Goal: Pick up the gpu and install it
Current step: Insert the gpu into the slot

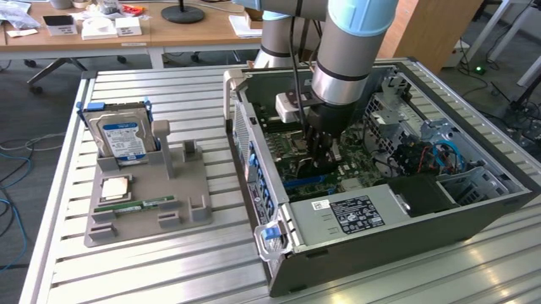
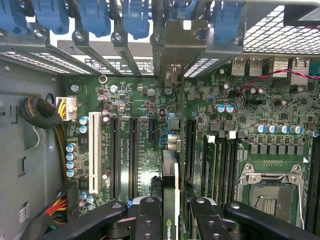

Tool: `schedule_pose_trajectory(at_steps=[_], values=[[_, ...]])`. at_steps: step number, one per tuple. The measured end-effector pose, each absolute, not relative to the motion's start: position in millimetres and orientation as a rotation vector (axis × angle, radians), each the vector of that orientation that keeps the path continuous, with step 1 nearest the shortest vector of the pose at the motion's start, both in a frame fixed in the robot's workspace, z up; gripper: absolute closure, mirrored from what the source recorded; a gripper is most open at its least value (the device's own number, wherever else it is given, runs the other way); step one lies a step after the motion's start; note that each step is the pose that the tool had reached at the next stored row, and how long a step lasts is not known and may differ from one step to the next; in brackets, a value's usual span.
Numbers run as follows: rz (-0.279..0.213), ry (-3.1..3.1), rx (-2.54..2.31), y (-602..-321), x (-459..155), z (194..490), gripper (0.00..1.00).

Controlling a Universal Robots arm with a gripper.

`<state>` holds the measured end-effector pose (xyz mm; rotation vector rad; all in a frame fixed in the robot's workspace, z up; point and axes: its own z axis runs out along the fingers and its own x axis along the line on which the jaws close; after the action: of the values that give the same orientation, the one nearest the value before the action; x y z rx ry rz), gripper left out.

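The black two-fingered claw (image 2: 170, 212) reaches down into the open grey computer case (image 1: 397, 240), which lies on its side on the slatted metal worktop (image 1: 169, 272). It is opening around the thin green gpu card (image 2: 170, 192), standing on edge on the green motherboard (image 2: 215, 135), in line with the black expansion slots (image 2: 134, 150). On the worktop beside the case, a grey holder tray (image 1: 144, 202) carries a silver hard drive with a blue label (image 1: 124, 140) and a narrow green RAM stick (image 1: 133, 205).
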<state>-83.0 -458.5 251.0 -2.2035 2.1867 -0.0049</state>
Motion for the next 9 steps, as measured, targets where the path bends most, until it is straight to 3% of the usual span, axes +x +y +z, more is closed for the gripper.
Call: schedule_pose_trajectory(at_steps=[9], values=[[-0.005,2.187,-2.203,-458.5,-83.5,249.1,0.73]])
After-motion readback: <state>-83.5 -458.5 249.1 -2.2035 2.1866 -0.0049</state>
